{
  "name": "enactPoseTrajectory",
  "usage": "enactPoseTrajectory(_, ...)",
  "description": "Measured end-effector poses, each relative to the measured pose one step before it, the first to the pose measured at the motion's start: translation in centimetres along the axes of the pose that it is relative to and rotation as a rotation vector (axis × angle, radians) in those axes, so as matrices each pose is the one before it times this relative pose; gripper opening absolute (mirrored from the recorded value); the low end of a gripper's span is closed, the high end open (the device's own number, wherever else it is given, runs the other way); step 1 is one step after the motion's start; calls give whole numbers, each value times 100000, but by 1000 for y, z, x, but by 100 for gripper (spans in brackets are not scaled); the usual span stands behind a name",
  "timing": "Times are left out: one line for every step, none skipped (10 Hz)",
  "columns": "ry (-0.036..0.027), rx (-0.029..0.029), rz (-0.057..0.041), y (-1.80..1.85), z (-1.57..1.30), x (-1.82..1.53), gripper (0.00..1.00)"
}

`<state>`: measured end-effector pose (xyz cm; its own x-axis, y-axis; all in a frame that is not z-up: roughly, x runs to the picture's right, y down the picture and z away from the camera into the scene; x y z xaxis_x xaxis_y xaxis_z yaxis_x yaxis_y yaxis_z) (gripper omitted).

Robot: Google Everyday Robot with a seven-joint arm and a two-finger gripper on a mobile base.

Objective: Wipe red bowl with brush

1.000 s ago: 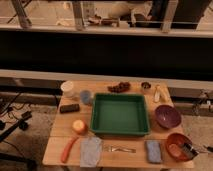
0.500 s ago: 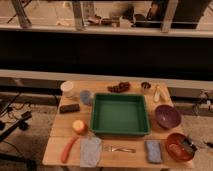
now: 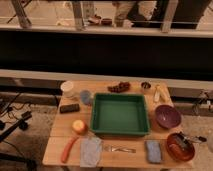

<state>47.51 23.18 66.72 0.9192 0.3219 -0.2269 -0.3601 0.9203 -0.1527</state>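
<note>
1. Starting from the red bowl (image 3: 173,152), its place is noted first: it stands at the near right corner of the table (image 3: 64,124), just right of the blue-grey sponge (image 3: 153,150) and on the near side of the dark purple bowl (image 3: 168,116).
2. The gripper (image 3: 181,143) is seen over the red bowl, reaching in over the right rim.
3. The gripper is only partly seen in the camera view, but it is closed.
4. The step in hand is judged to be the moving of the closed gripper at the red bowl.
5. Once the brush is held, the head is best kept low and pressed lightly, and swept round the inside in short arcs.
6. Sideways force should be limited, since the bowl is light-looking, stands close to the table's right edge and could be pushed off.
7. The sponge and purple bowl are to be avoided by the arm. The fork (image 3: 120,148) and green tray (image 3: 120,96) lie to the left, well apart.
</note>
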Motion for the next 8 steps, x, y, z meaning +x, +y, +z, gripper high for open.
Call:
enactPoseTrajectory(-533,-49,-152,70,49,-287,3)
enactPoseTrajectory(-693,-71,-252,129,4,-395,3)
enactPoseTrajectory(-789,-162,-634,100,45,-514,3)
enactPoseTrajectory(-1196,-47,-875,127,-174,-696,3)
enactPoseTrajectory(-748,-166,-575,186,-123,-383,3)
enactPoseTrajectory(-1229,-523,-415,418,-252,-499,3)
enactPoseTrajectory(-763,-537,-269,379,-271,-338,3)
enactPoseTrajectory(-515,-567,-127,336,-287,-147,3)
